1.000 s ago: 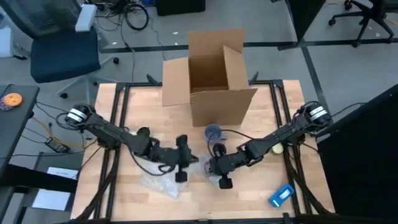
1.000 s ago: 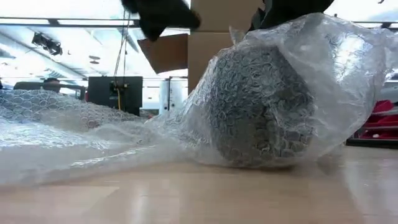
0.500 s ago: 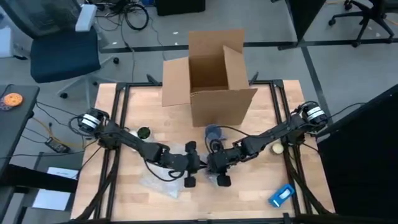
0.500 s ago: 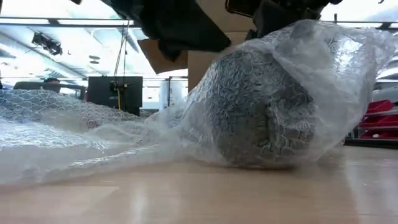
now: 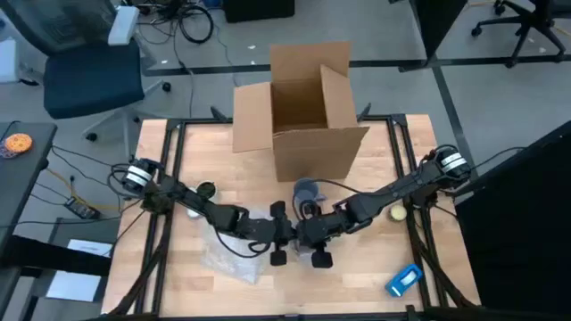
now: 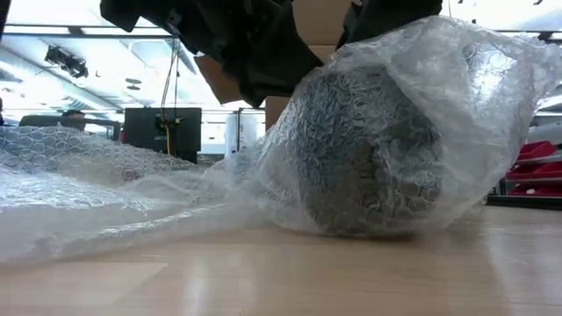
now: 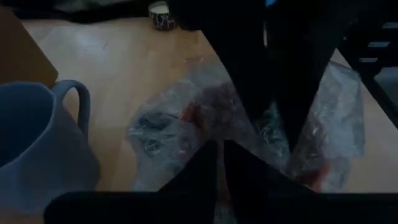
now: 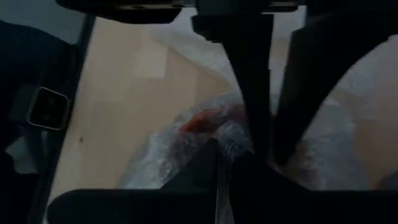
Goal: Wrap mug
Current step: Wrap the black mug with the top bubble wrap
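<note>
On pale wood, crinkled clear bubble wrap (image 6: 413, 96) swathes a rounded mug (image 6: 369, 149).

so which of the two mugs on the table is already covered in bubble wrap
The dark mug between the two grippers, bundled in bubble wrap. The blue mug, by the cardboard box, stands bare.

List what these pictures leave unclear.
- Wrapped lump: low view, bubble wrap blurs what is inside.
- Left pincer and right pincer: high view, too small to tell their grip.
- Box inside: high view, walls hide its floor.
- Blue mug: left wrist view, cut off.
</note>
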### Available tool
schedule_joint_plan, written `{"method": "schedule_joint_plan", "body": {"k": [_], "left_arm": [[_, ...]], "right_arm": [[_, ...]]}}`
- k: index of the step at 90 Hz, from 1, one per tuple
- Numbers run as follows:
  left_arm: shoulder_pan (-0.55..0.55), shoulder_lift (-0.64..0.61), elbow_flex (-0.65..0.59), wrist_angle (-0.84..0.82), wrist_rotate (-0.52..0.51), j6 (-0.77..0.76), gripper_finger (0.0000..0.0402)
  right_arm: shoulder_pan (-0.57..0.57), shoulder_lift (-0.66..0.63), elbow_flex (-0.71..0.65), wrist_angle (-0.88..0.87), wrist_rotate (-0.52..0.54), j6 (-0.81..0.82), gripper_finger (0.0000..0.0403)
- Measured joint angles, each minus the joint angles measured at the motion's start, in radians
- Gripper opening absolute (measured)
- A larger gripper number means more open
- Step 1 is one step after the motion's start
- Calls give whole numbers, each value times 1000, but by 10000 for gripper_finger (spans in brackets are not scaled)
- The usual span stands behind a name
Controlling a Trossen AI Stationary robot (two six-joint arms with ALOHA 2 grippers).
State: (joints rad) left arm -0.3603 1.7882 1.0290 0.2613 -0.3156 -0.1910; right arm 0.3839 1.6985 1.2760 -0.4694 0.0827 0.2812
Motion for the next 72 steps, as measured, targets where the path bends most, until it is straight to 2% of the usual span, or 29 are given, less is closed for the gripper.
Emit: {"method": "schedule_joint_plan", "body": {"k": [15,36,47,58,72], "left_arm": [[0,-15,4,-4,10,6,15],[-3,-132,100,-208,-26,74,15],[-15,-150,112,-271,-27,82,15],[-36,-151,113,-286,-6,74,15],[-57,-137,66,-244,-6,-29,15]], "right_arm": [[-6,-2,37,-76,0,-46,0],[-37,69,28,-64,-53,-111,0],[-46,127,33,-51,-68,-151,0],[-47,157,34,-38,-72,-191,0],[-51,159,33,-33,-73,-202,0]]}}
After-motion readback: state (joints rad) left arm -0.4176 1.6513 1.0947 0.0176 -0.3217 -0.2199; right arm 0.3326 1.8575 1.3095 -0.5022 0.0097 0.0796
